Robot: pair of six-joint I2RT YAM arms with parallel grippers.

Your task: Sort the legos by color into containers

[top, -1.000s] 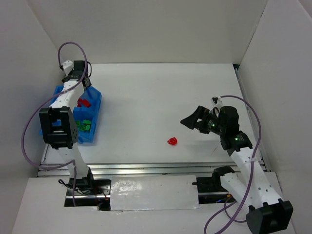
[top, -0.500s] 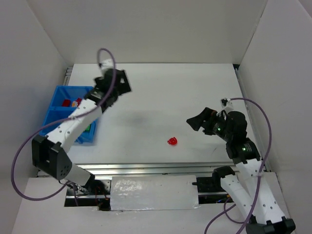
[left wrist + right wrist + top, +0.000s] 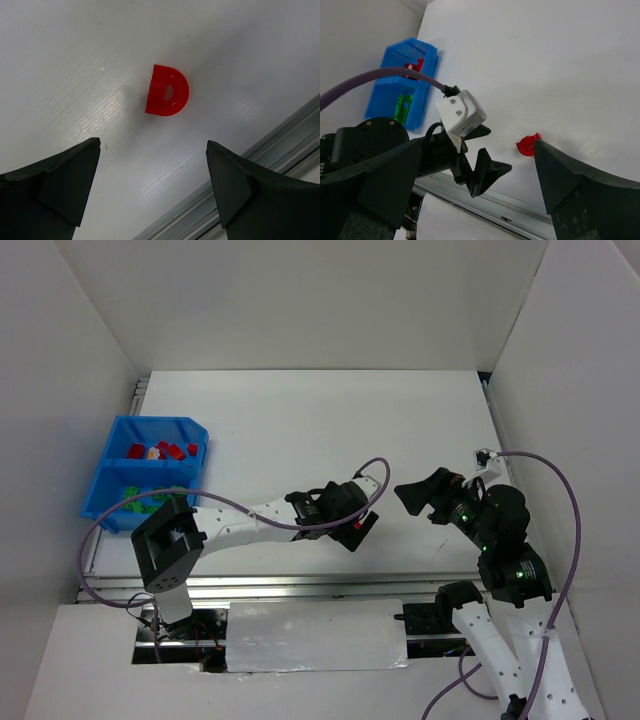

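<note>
A red D-shaped lego [image 3: 167, 91] lies alone on the white table near its front edge. My left gripper [image 3: 152, 142] is open and empty, hovering just above and short of it. In the top view the left gripper [image 3: 358, 530] covers most of this brick. The brick also shows in the right wrist view [image 3: 526, 145], beside the left gripper [image 3: 487, 172]. My right gripper [image 3: 415, 492] is open and empty, raised to the right of the brick. The blue bin [image 3: 105, 475] at the far left holds red bricks [image 3: 160, 451] in its far compartment and green bricks [image 3: 140, 502] in its near one.
A metal rail [image 3: 280, 145] runs along the table's front edge just past the red brick. White walls enclose the table on the left, back and right. The left arm [image 3: 250, 520] stretches low across the front of the table.
My left arm has swung from the blue bin across the table to the lone red brick at the front middle. My right gripper has drawn back a little to the right.
</note>
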